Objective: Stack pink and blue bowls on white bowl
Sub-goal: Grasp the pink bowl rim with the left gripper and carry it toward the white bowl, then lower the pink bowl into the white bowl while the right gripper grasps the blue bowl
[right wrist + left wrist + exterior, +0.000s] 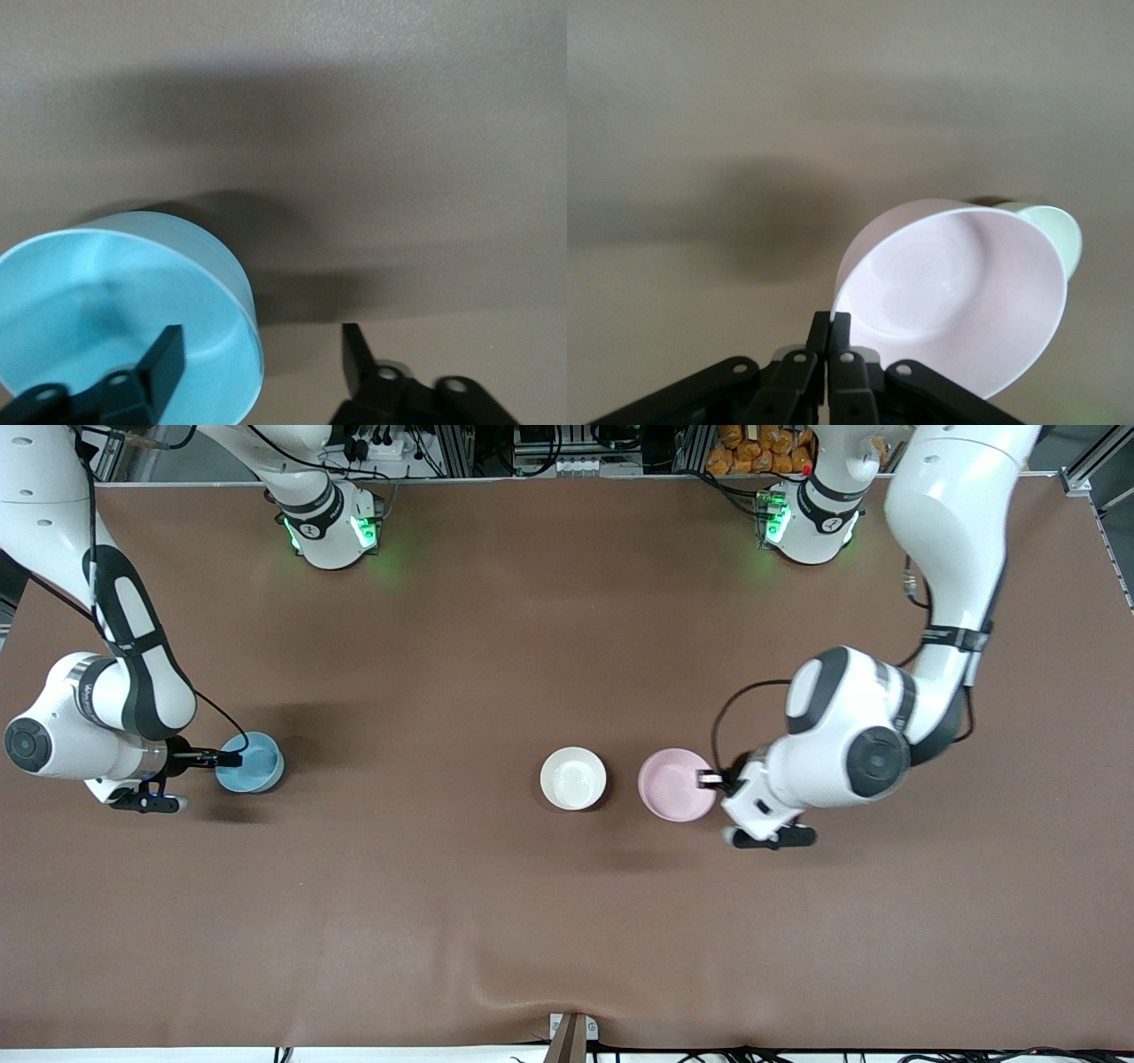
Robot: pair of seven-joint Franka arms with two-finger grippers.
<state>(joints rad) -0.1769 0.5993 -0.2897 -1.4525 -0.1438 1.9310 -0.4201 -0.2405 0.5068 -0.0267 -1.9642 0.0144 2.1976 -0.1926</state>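
The pale pink bowl [673, 784] is beside the white bowl [573, 778], toward the left arm's end of the table. My left gripper [709, 781] is shut on its rim. In the left wrist view the left gripper [830, 323] pinches the pink bowl [948, 292], which is tilted; the white bowl [1059, 228] peeks out past it. The light blue bowl [257, 766] sits near the right arm's end. My right gripper [232, 760] is open at its rim. In the right wrist view the right gripper [260, 354] straddles the blue bowl's [115, 301] rim, one finger inside and one outside.
The brown table [567, 921] spreads wide between the blue bowl and the white bowl and toward the front camera. A small bracket [571, 1036] sits at the table's front edge. Cables and equipment [576, 460] line the edge by the robots' bases.
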